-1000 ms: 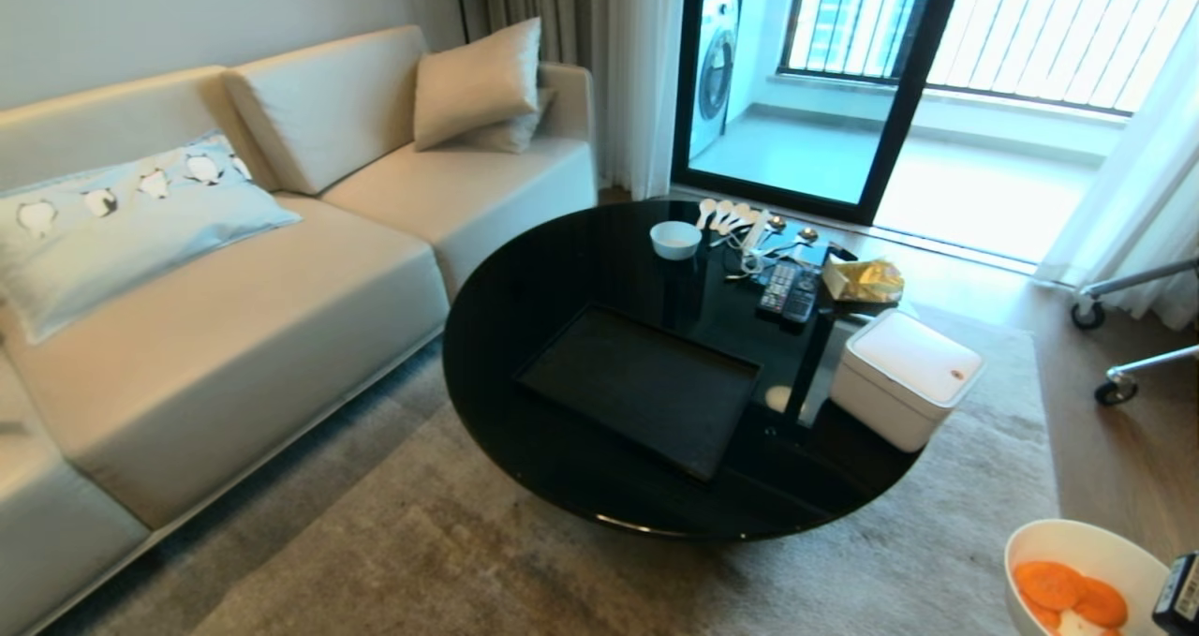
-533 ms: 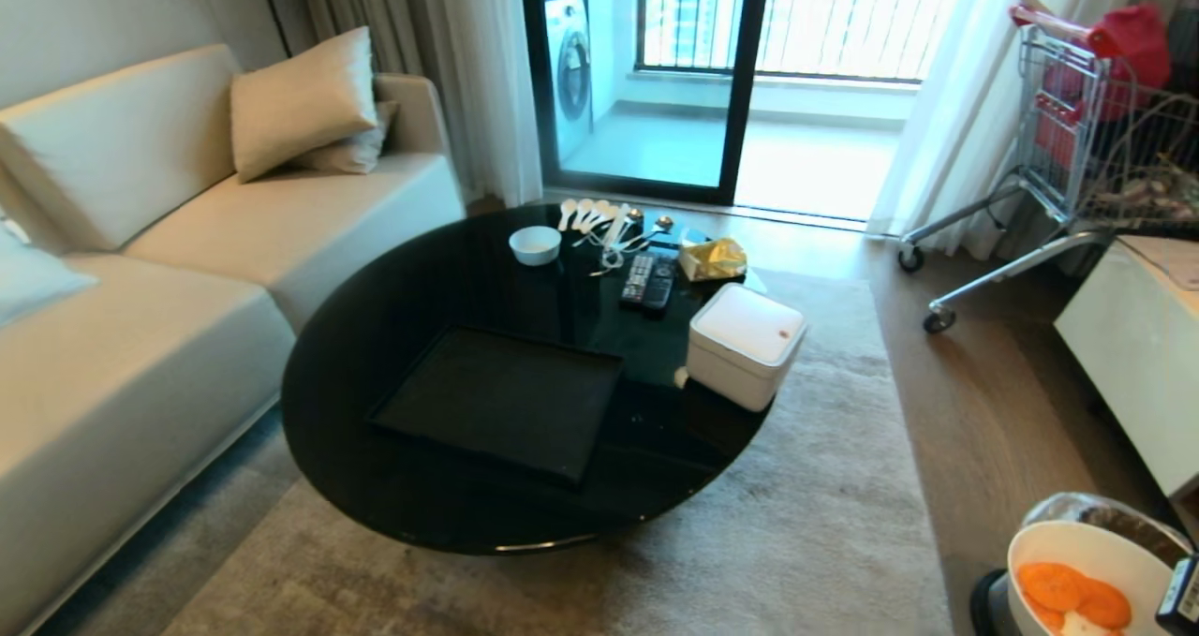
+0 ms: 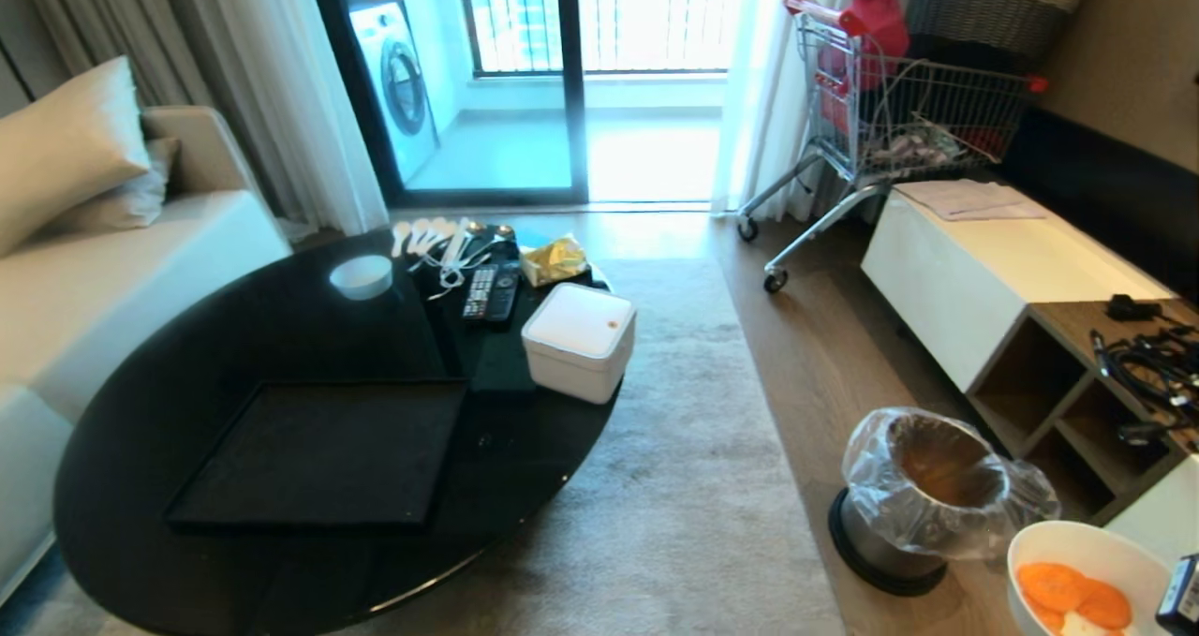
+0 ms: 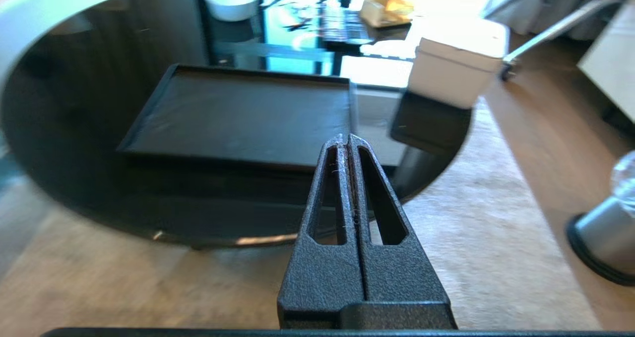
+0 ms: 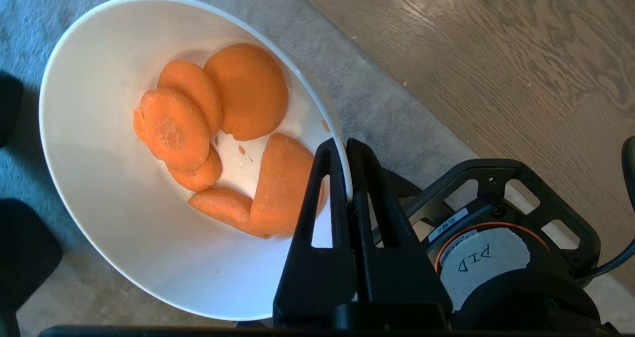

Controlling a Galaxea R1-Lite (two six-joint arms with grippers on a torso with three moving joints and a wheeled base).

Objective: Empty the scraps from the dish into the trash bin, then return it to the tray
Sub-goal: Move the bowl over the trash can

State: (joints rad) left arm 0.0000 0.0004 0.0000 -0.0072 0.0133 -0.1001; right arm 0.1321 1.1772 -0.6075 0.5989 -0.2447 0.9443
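dish: gripped at the rim by the right hand, fingers pinched almost together with the thin white wall between them; riding at the lower right corner of the head view, off the surface and over the floor, just beside the trash bin and not yet above its mouth.

scraps: lying in the bowl's bottom, several orange carrot slices overlapping, a few crumbs beside them; nothing tipped out.

trash bin: standing on the wooden floor between the rug edge and the low white cabinet, clear liner puffed wide over the rim, opening facing up.

tray: sitting bare on the glossy black round surface, well apart from the bin; white boxy container, small bowl and remotes lying beyond it.

left hand: parked low in front of the surface, fingers pressed together, gripping nothing.

handling note, as judgement: carrying the dish level until its far lip is hanging over the centre of the liner, then rolling the wrist slowly so the slices are sliding off the side away from the fingers; keeping the pinch firm, since a rim hold on a deep bowl is likely to be twisting under tilt; keeping clear of the loose liner, probably easy to snag or push in.
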